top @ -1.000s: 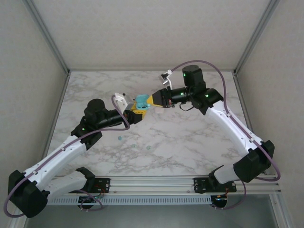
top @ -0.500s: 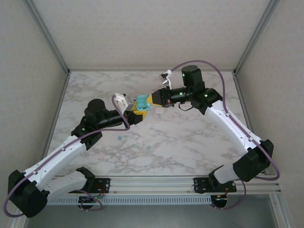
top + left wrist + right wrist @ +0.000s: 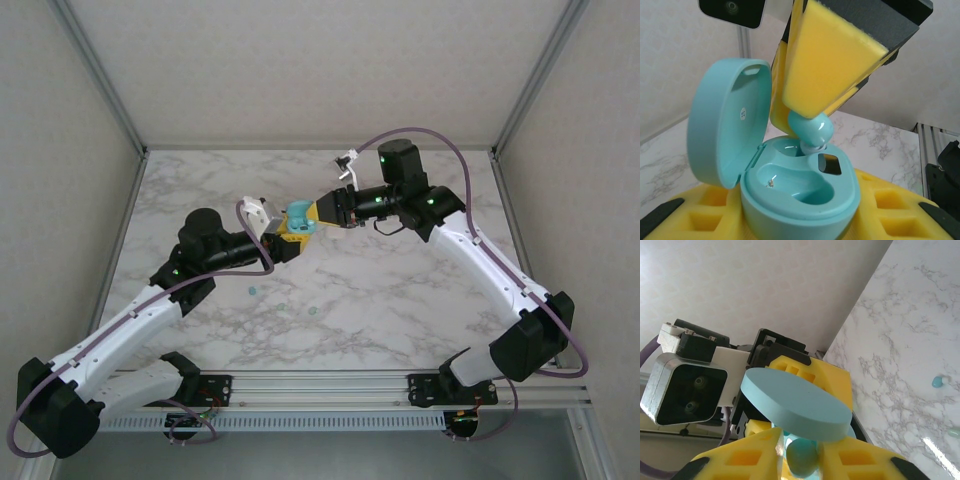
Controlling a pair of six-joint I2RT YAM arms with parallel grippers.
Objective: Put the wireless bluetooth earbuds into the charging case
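My left gripper [image 3: 283, 238] is shut on a teal charging case [image 3: 805, 197], held above the table with its lid [image 3: 725, 120] swung open. A teal earbud [image 3: 812, 129] stands tilted with its tip in the case's far socket; the near socket is bare. The earbud [image 3: 801, 457] sits between the yellow pads of my right gripper [image 3: 801, 452], under the lid [image 3: 795, 402]. A thin gap shows between the left pad and the bud, so the jaws stand slightly open around it. In the top view my right gripper [image 3: 312, 215] meets the case [image 3: 298, 216].
Three small loose earbuds lie on the marble table in front of the grippers [image 3: 251, 291], [image 3: 281, 306], [image 3: 314, 310]. Two of them show in the right wrist view [image 3: 938, 382], [image 3: 954, 432]. Walls close the table at the back and both sides.
The right gripper's jaws have eased a little apart around the earbud. The right arm has shifted very slightly; the case stays in the left gripper.
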